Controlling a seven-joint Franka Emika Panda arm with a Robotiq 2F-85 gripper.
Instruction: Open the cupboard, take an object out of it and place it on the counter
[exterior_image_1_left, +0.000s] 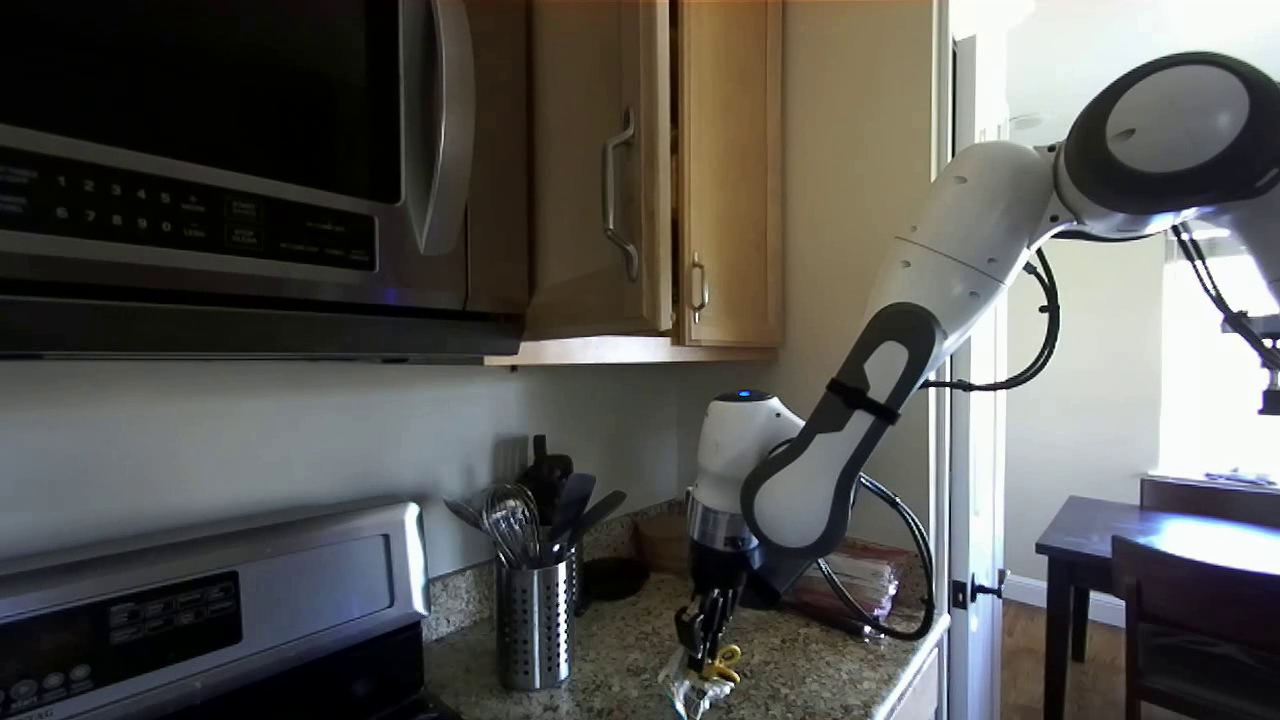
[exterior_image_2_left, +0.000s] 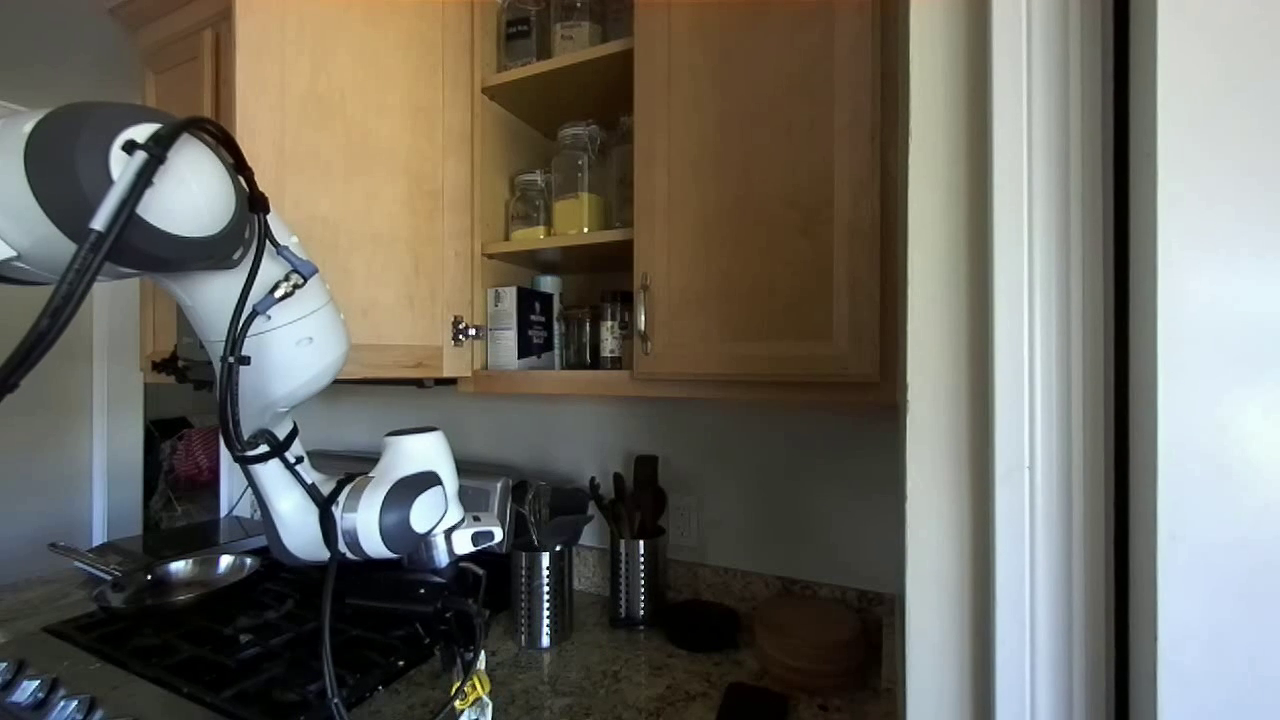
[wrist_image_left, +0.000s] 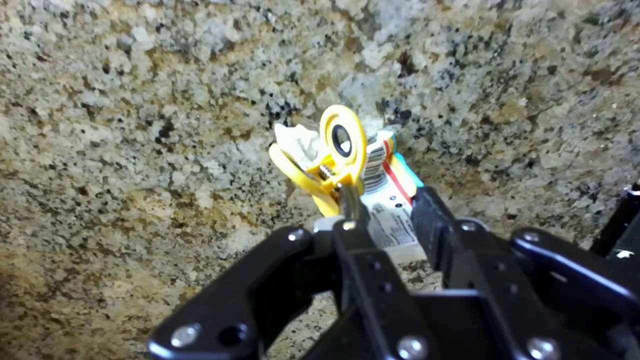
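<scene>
Pan (exterior_image_2_left: 190, 578): round, shiny metal; in an exterior view only.
Gripper (wrist_image_left: 387, 195): released, jaws parted, packet (wrist_image_left: 392, 222) between them.
Packet: crinkled, on speckled granite counter (wrist_image_left: 150, 225); round yellow clip (wrist_image_left: 347, 168); barcode only in wrist view.
Cupboard (exterior_image_2_left: 760, 180): pale wood, door swung out; glass jars (exterior_image_2_left: 577, 180) in an exterior view only.

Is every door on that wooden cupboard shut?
No, in an exterior view one door of the cupboard stands open, with glass jars showing on the shelves.
</scene>
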